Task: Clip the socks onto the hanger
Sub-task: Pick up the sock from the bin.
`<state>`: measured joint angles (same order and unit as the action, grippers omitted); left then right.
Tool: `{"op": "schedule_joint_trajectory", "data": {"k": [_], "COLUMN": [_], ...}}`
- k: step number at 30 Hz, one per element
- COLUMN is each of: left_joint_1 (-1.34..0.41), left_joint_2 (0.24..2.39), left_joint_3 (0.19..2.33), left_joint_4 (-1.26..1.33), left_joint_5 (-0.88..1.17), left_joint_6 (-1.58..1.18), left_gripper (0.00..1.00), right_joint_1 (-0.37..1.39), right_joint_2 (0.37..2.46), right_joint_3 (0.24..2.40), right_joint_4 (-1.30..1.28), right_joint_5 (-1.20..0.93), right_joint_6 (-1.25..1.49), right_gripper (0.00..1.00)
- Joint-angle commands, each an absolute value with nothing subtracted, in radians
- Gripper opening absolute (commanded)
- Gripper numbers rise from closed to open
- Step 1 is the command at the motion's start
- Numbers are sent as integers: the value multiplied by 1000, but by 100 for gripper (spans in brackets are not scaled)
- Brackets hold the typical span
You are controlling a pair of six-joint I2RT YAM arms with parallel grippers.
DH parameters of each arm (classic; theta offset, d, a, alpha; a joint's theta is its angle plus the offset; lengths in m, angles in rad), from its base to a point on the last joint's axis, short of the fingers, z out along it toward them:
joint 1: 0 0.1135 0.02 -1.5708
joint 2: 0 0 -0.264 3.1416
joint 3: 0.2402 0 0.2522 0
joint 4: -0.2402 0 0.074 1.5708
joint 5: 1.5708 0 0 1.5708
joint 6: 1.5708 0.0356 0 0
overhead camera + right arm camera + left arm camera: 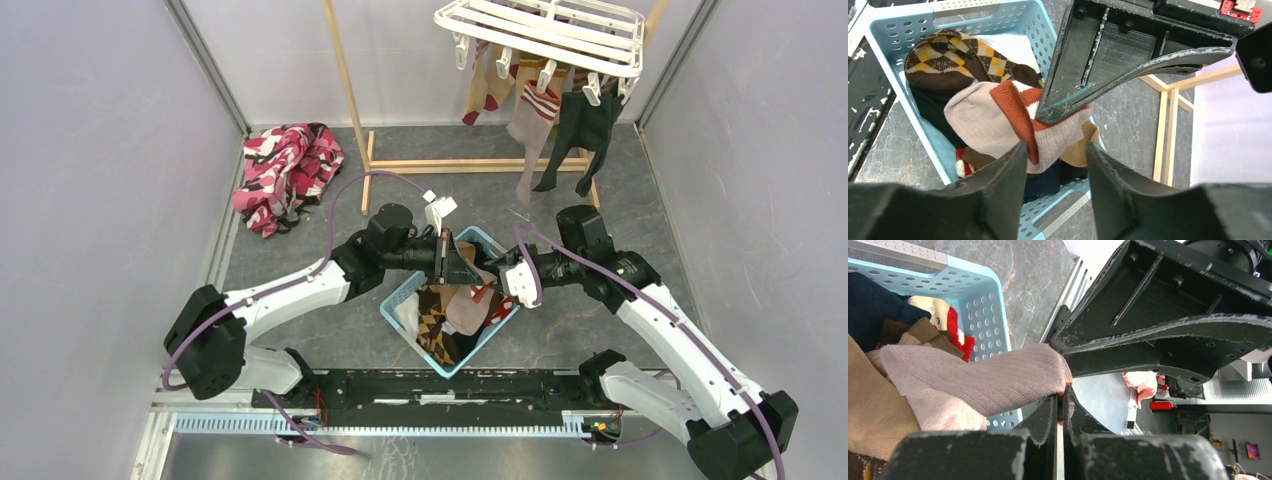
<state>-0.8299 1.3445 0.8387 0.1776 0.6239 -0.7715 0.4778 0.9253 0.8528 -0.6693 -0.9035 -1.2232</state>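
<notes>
Reaching in past the crumpled pink, red and black cloth (288, 175), our left arm (300, 288) lies low and stretched across the grey marbled desk (660, 210). The left tool (462, 262) is clenched on a ribbed sock (988, 380) of pinkish grey. Its flat black fingers (1043, 422) pinch the knit edge above the light blue perforated plastic basket (400, 298). The cuff (1020, 107) is banded rust-red and white.

Below, in the basket, we see an argyle sock (943, 55) of brown and yellow diamonds beside tan and dark knits.

Our right arm (670, 320) bends at the elbow and points left. The right tool (1055, 150) stands released, jaws parted before the cuff; whether they touch it we cannot tell.

Farthest back, the hanger (545, 30), white plastic bars with small clips, carries tan, striped and black hung socks (535, 110).
</notes>
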Motion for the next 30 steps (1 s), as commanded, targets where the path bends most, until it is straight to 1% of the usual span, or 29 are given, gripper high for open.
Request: {"op": "schedule_joint_trajectory", "data": {"k": [1,4,8,10,12,14,16,17,20,22,30], "left_joint_1": [-822,-822,-821,-821,-819,-819,-819,-819,-819,-819,-819], "left_joint_2": [1360,1372,1378,1378,1377,1380,1385,1388,1397,1400,1407], "left_joint_3": [898,906,915,922,929,931,931,932,934,933,934], "left_joint_4": [158,153,136,112,86,80,80,81,89,93,113], "left_joint_5": [684,689,696,693,684,679,679,682,693,696,705], "left_joint_6": [-741,-742,-739,-725,-708,-703,-705,-706,-717,-721,-739], "left_gripper": [2,2,2,2,2,2,2,2,2,2,2], "right_joint_1": [482,481,482,482,482,481,480,482,483,483,486], "right_joint_2": [934,930,913,916,916,905,900,905,931,941,922], "right_joint_3": [850,847,849,876,905,899,879,871,864,859,812], "right_joint_4": [-641,-641,-670,-732,-787,-766,-725,-700,-662,-644,-591], "right_joint_5": [-868,-864,-873,-879,-892,-883,-858,-847,-837,-844,-864], "right_joint_6": [-1191,-1191,-1228,-1266,-1306,-1285,-1247,-1223,-1177,-1156,-1128], "right_gripper": [48,47,49,52,58,61,61,60,51,49,48]}}
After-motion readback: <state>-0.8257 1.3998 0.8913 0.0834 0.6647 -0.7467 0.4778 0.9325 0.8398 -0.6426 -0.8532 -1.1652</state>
